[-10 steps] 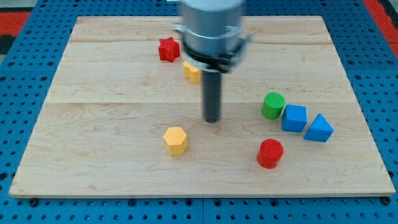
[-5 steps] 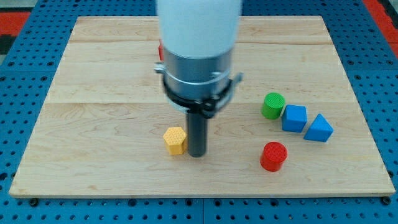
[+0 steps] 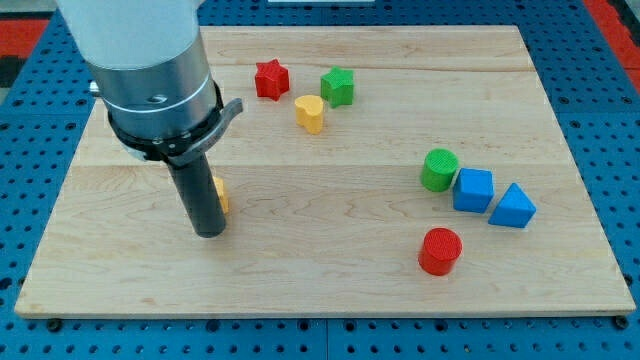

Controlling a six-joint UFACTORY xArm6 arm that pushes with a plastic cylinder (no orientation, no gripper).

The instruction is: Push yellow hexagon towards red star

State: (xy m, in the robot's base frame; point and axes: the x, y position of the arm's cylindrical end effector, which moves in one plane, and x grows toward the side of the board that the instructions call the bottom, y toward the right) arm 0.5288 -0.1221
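- My tip stands on the wooden tabletop in the left half of the view, a little below the middle height of the board.
- There are no fingers on this arm, only the straight dark rod, so it holds nothing; it only touches the surface.
- The yellow hexagon is just behind the rod, on its right side; only a thin yellow edge shows, the rest is hidden by the rod.
- This yellow edge looks to be touching the rod a little above my tip, toward the view's top and right, but I cannot tell the contact for sure.
- The red star lies near the view's top, to the right of the hexagon and well apart from it.
- A second yellow block, with a rounded shape I cannot name exactly, lies just to the lower right of the red star, not touching it.
- A green block, which seems star-like, is near this yellow block, to its upper right.
- The green cylinder stands in the right half of the view, at middle height.
- The red cylinder stands alone below the green cylinder, near the view's bottom.
- The blue cube is just beside the green cylinder, on its lower right.
- The blue triangular block is next to the cube, farthest to the right.
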